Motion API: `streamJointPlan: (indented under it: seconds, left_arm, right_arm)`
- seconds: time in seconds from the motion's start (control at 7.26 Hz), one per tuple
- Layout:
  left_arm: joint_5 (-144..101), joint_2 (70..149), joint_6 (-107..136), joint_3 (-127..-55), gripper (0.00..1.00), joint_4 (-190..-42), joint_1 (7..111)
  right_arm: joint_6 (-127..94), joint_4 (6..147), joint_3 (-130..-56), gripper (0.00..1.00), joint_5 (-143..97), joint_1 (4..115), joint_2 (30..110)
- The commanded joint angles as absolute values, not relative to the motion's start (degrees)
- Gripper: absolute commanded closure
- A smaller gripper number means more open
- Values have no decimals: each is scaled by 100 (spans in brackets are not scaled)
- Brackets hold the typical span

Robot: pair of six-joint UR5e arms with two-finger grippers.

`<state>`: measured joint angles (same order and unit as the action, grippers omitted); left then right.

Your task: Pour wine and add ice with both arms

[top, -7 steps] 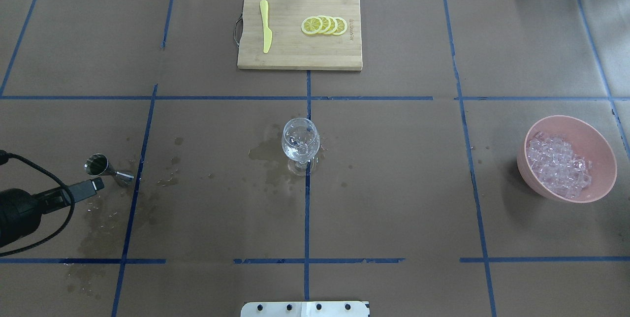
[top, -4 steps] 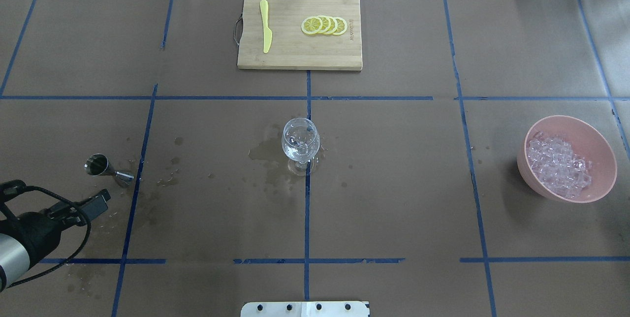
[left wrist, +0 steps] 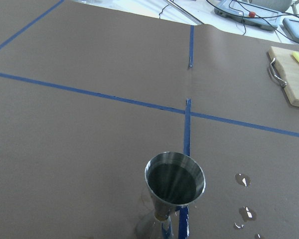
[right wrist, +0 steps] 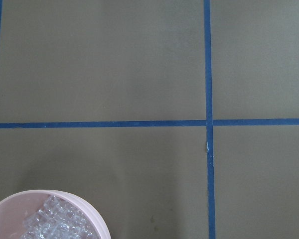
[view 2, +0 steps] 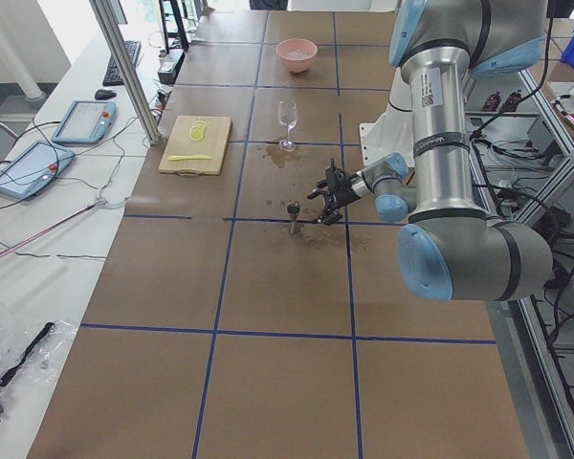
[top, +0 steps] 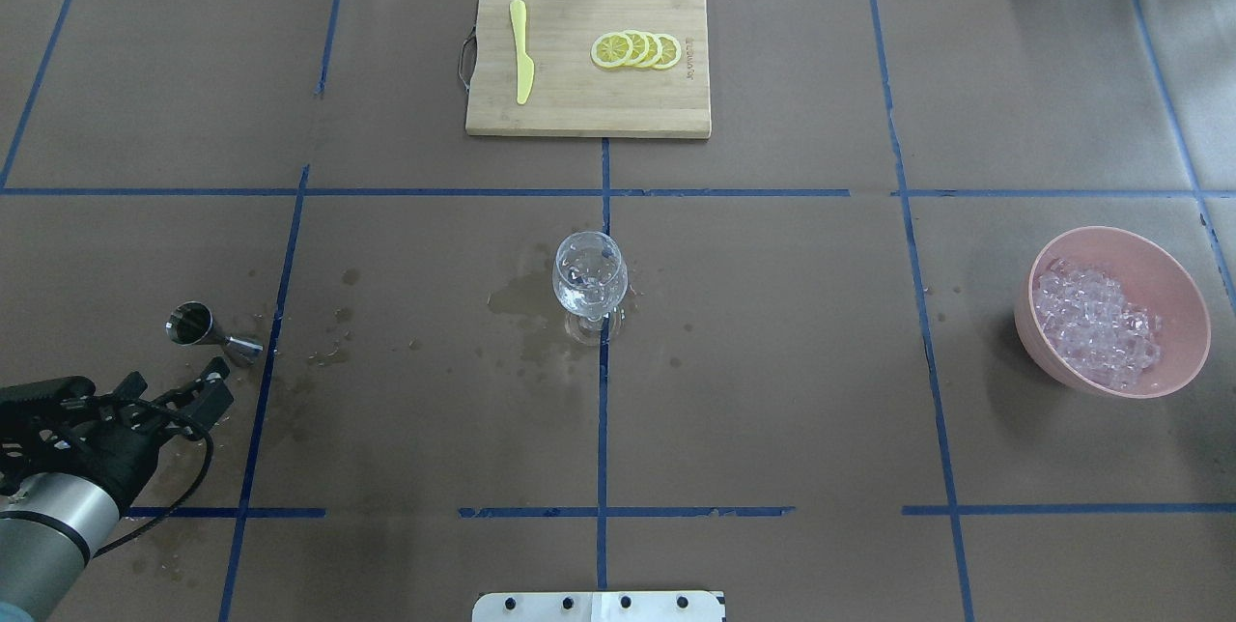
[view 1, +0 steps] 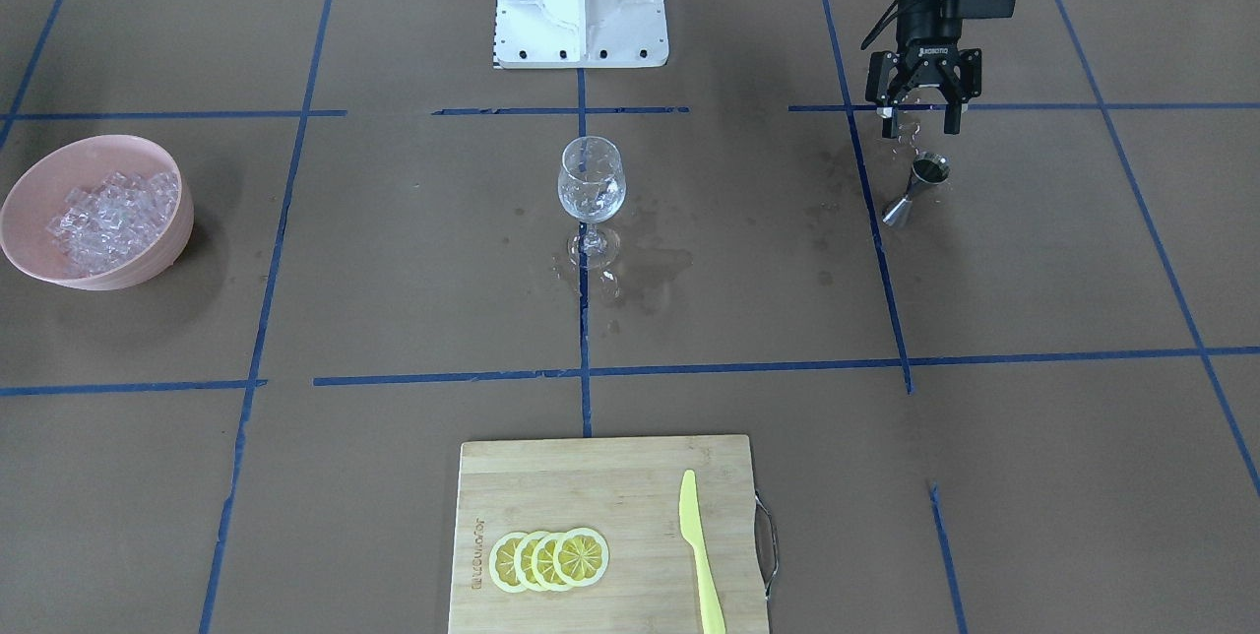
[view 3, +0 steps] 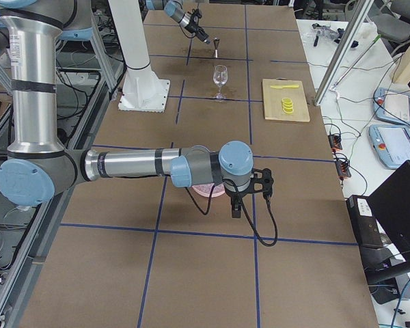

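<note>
Wine point(view 1: 591, 203), clear like water, sits low in the round wine glass point(view 1: 592, 176) in the middle of the brown paper table point(view 1: 394, 319). Wet blotches point(view 1: 650, 270) lie around the foot of the glass. The ice point(view 1: 103, 211) is a heap of small see-through cubes in the smooth pink bowl point(view 1: 162, 255), well away to one side. The left gripper point(view 1: 921, 117) hangs with its black fingers point(view 1: 953, 117) spread wide and holds nothing. It is near the shiny metal jigger point(view 1: 917, 184) and does not touch it. The jigger stands upright, like two cones joined tip to tip. The right gripper point(view 3: 237, 207) hangs off to the side of the pink bowl. Its fingers are spread apart.
</note>
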<state>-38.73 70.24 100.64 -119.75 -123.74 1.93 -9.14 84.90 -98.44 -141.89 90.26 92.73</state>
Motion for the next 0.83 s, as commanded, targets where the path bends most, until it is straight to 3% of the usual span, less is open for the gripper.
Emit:
streamJointPlan:
  seconds: [0.0,0.69]
  left_arm:
    - [-3403,7303,10133,-11533,0,-12349,185]
    - [-2858,8049,10143,-10566,1,-12349,193]
  right_arm:
    - [-914,8490,-9844,0,-14194,9026,9272]
    - [-1107,8508,-9826,0,-14203,9026,9184]
